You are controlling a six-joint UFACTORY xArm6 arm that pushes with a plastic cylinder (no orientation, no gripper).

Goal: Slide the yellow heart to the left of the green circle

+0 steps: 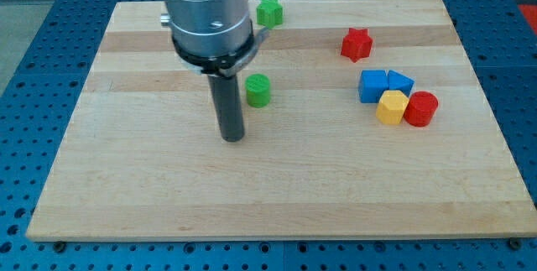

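The green circle (258,91) lies a little above the middle of the wooden board (277,195). My tip (232,139) rests on the board just below and to the left of the green circle, a short gap away. No yellow heart shows. The only yellow block (392,107) looks like a hexagon and sits in a cluster at the view's right. The arm's wide silver body (208,11) hides part of the board at the upper left of the circle.
A green star (269,13) lies near the board's top edge. A red star (356,44) lies at the upper right. Beside the yellow block sit a blue cube (373,85), a blue triangle (400,80) and a red circle (421,108).
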